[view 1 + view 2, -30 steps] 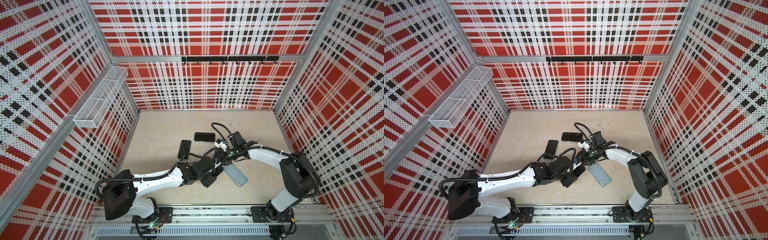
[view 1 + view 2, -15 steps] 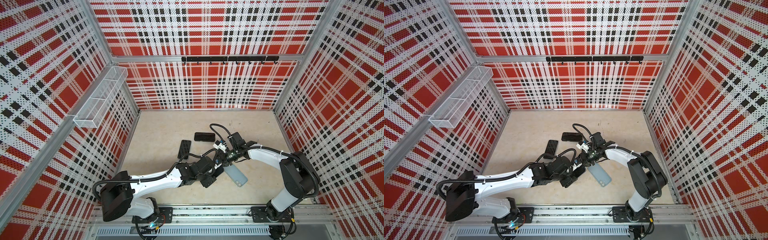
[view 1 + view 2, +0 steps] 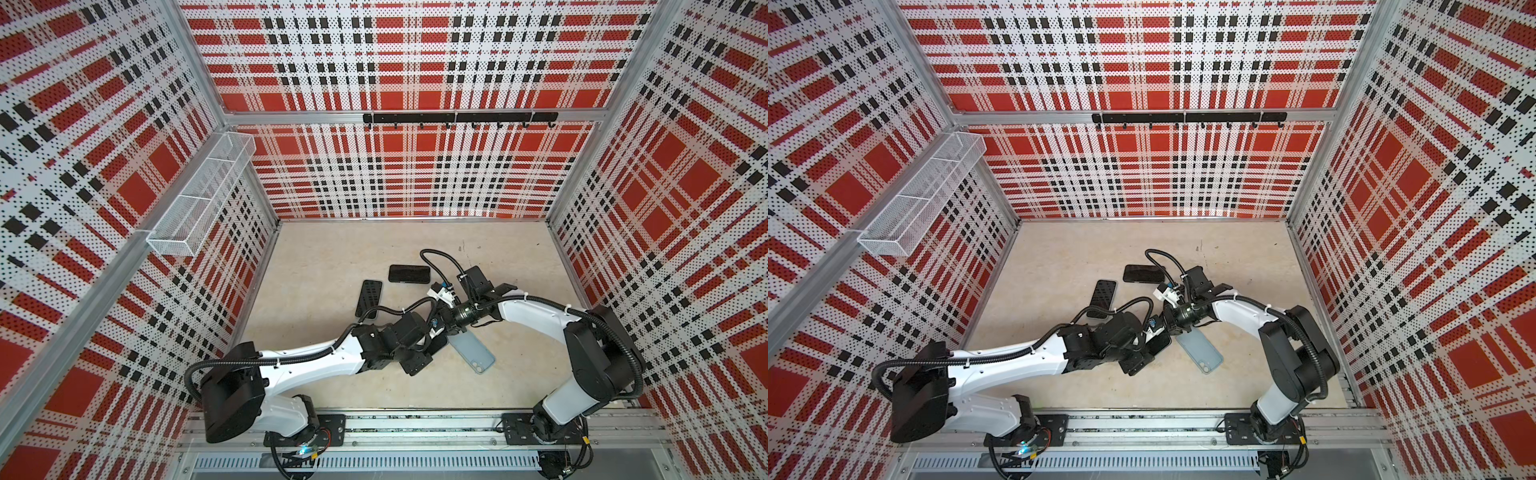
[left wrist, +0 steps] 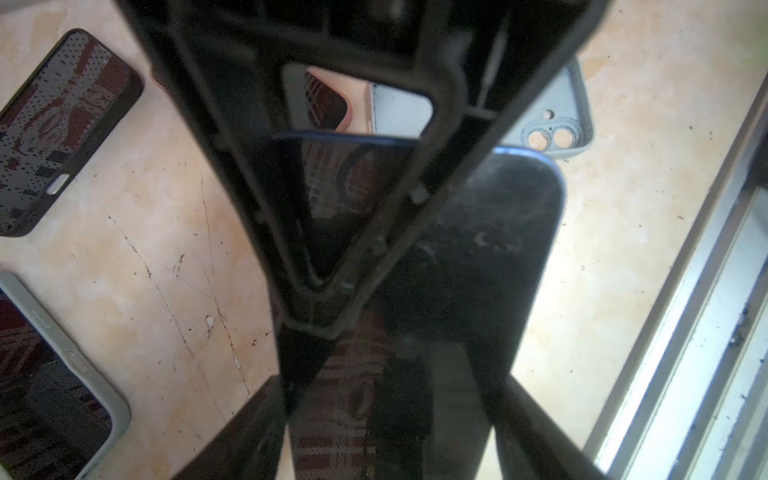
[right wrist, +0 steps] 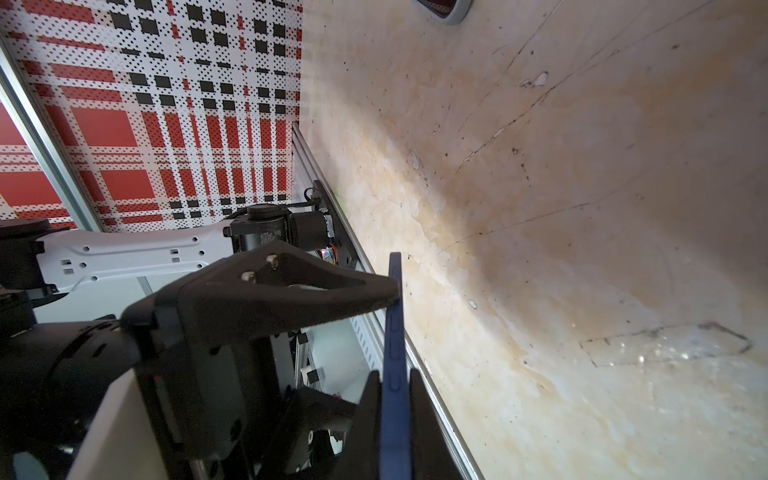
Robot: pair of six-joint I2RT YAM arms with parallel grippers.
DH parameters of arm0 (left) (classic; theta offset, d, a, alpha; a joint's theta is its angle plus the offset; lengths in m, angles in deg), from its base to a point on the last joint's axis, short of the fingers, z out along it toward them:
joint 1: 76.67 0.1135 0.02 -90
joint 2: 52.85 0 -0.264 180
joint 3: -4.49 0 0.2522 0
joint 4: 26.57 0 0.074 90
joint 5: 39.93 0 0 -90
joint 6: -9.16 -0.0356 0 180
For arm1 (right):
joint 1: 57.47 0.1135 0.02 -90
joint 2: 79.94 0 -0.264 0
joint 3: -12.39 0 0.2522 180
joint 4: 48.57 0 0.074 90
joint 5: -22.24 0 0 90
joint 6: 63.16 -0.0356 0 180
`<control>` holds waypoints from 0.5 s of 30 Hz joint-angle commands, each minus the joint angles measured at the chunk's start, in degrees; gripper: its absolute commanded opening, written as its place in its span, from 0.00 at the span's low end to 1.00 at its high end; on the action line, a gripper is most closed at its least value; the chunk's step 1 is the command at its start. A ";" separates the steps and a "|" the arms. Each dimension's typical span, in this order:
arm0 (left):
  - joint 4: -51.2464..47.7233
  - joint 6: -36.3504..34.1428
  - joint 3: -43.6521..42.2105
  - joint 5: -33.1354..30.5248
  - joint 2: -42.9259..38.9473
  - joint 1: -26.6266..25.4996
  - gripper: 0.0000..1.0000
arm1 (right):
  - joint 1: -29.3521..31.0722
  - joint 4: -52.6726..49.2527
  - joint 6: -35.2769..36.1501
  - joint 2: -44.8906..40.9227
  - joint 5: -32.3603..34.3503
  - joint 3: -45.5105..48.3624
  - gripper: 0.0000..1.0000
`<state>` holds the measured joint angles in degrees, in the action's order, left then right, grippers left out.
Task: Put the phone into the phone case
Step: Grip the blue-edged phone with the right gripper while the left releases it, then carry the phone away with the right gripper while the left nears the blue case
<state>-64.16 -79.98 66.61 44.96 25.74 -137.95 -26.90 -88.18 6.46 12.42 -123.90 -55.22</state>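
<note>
A phone with a dark screen and a blue rim is held well above the table between both grippers. My left gripper spans its width, one finger on each long side. The right gripper is shut on the phone's edge, its fingers pinching front and back. In both top views the two grippers meet at the table's middle, hiding most of the phone. The pale blue phone case lies open side up, right beside them.
Two other dark phones lie farther back on the table, one flat across and one to its left. A wire basket hangs on the left wall. The metal rail runs along the table's front edge.
The right gripper's jaws have closed onto the phone's edge. Both arms have stayed almost where they were.
</note>
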 commanded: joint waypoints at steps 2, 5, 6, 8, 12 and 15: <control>0.20 1.90 2.85 -4.16 -1.66 0.77 0.76 | 0.13 0.89 -1.33 -3.16 0.42 0.48 0.00; -0.08 2.95 2.58 -5.71 -2.59 0.89 0.83 | -0.85 2.51 -3.94 -5.03 1.04 0.45 0.00; -0.07 3.28 2.53 -6.29 -3.18 0.90 0.86 | -1.32 3.02 -4.80 -5.89 1.67 0.49 0.00; -0.17 3.61 2.22 -6.56 -4.50 0.90 1.00 | -2.42 3.65 -7.35 -7.55 2.74 0.41 0.00; -0.92 4.32 2.18 -6.74 -8.85 0.61 1.00 | -4.57 2.37 -10.75 -11.96 7.33 -0.59 0.00; -1.22 4.37 2.29 -7.91 -12.77 -0.54 0.99 | -6.39 0.60 -13.17 -15.72 11.25 -1.42 0.00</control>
<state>-65.21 -76.76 67.46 39.17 16.29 -137.66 -32.02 -87.87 -3.23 0.60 -115.99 -54.91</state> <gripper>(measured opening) 0.994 0.104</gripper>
